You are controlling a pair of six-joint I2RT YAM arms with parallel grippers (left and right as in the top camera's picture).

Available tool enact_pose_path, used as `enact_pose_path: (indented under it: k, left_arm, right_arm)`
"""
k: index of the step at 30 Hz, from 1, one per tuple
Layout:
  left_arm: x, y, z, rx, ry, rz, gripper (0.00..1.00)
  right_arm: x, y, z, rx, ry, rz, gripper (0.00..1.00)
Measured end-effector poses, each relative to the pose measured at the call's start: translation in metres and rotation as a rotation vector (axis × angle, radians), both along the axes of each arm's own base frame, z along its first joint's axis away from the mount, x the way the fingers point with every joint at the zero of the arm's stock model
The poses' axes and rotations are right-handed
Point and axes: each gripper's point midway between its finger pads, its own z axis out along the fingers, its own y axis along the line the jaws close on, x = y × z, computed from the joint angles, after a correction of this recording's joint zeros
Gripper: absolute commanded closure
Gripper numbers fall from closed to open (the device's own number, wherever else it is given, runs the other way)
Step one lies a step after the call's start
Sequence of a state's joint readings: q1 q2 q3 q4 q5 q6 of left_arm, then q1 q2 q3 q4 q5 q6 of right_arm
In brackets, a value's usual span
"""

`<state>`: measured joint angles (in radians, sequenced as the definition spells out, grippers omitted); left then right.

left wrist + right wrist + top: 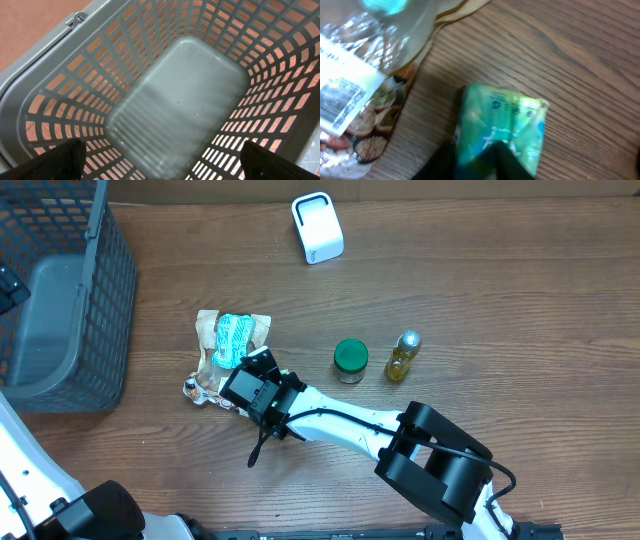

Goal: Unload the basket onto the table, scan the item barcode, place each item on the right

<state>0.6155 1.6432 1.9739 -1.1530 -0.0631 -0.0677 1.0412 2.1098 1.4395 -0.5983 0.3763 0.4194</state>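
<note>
A small green and teal packet (500,122) lies on the wooden table beside a clear snack bag (375,85) that carries a white barcode label (342,102). My right gripper (475,157) is closing on the near end of the green packet, one black finger on each side of it. From overhead, the right gripper (262,366) sits at the green packet (235,338), beside the brown snack bag (212,360). The white scanner (317,227) stands at the back of the table. My left gripper (167,167) hangs open over the grey basket (180,90), holding nothing.
The grey mesh basket (60,300) fills the left edge of the table. A green-lidded jar (350,360) and a small bottle of yellow liquid (402,356) stand right of the right gripper.
</note>
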Motion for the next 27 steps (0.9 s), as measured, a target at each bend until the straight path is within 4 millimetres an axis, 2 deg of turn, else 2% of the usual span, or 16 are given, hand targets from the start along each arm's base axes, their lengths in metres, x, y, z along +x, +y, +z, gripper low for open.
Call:
enact_pose_path:
  k: [7,20,27]
  left_arm:
    - [0.0,0.0,0.0,0.0,0.0,0.0,0.01]
    - [0.0,0.0,0.0,0.0,0.0,0.0,0.01]
    - [0.0,0.0,0.0,0.0,0.0,0.0,0.0]
  right_arm:
    - [0.0,0.0,0.002,0.003,-0.002,0.0,0.96]
    - [-0.003,0.001,0.003,0.017,0.029,0.009,0.96]
    - [-0.015,0.008,0.013,0.099,0.121,0.039,0.96]
